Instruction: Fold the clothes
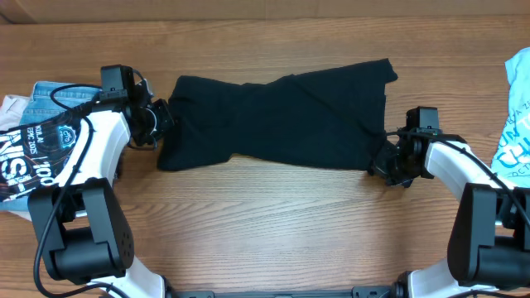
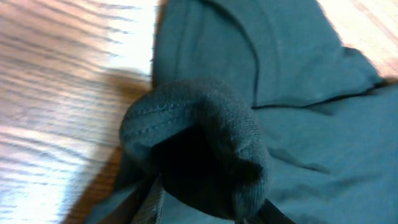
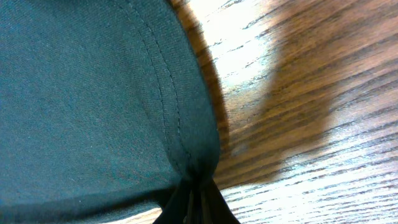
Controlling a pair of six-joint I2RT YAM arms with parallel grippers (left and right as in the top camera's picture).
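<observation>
A black garment (image 1: 281, 120) lies spread across the middle of the wooden table, stretched between both arms. My left gripper (image 1: 161, 124) is closing on the garment's left edge; in the left wrist view a bunched fold of black cloth (image 2: 199, 146) sits between the fingers (image 2: 205, 214). My right gripper (image 1: 387, 161) is shut on the garment's lower right corner; in the right wrist view the hemmed edge (image 3: 168, 106) gathers into the closed fingertips (image 3: 199, 193).
A pile of clothes with a black printed shirt (image 1: 33, 157) and blue denim (image 1: 58, 95) lies at the left edge. A light blue printed garment (image 1: 515, 116) lies at the right edge. Bare wood (image 1: 273, 223) shows in front.
</observation>
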